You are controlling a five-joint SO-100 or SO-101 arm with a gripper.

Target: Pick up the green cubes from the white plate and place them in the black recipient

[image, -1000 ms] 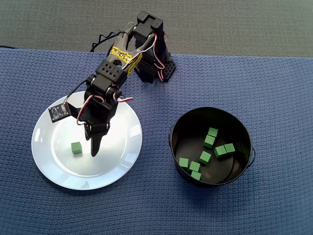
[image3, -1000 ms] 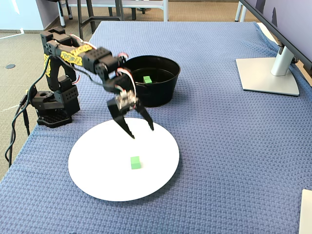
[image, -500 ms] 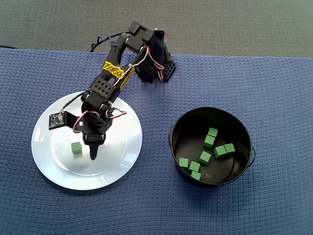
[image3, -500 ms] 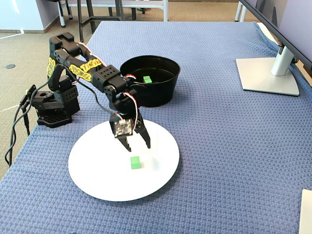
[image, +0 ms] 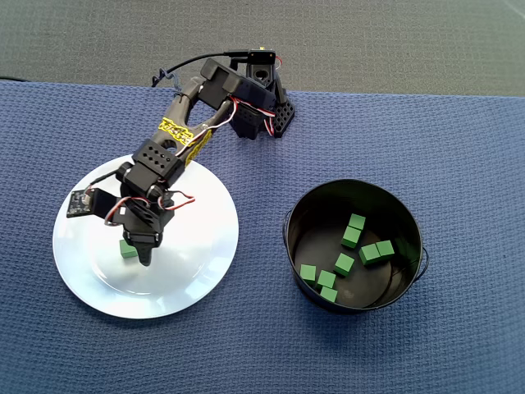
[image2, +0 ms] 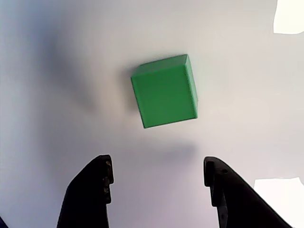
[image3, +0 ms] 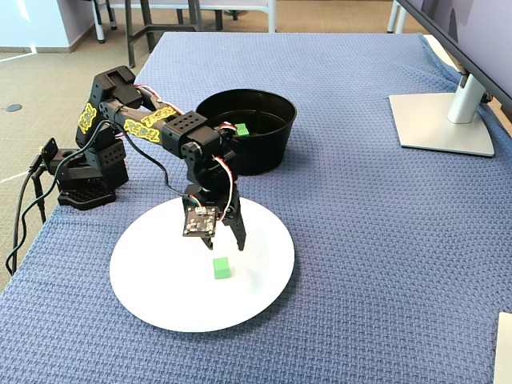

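Black claw [image3: 230, 238], jaws apart & empty, had dropped lower over the white plate [image3: 152, 300] vs a sec earlier, tips now just behind the last green cube [image3: 222, 268]. In the wrist view that cube [image2: 164, 90] sat ahead of both fingertips [image2: 99, 167], not yet between them. Eight other green cubes [image: 345, 263] lay in the black recipient [image: 410, 222], well apart from the plate on the right in the overhead view. Judged: final pick, approach nearly done. Table had a blue woven cloth [image3: 360, 240]; monitor stand [image3: 444, 120] at far right; chair legs beyond.
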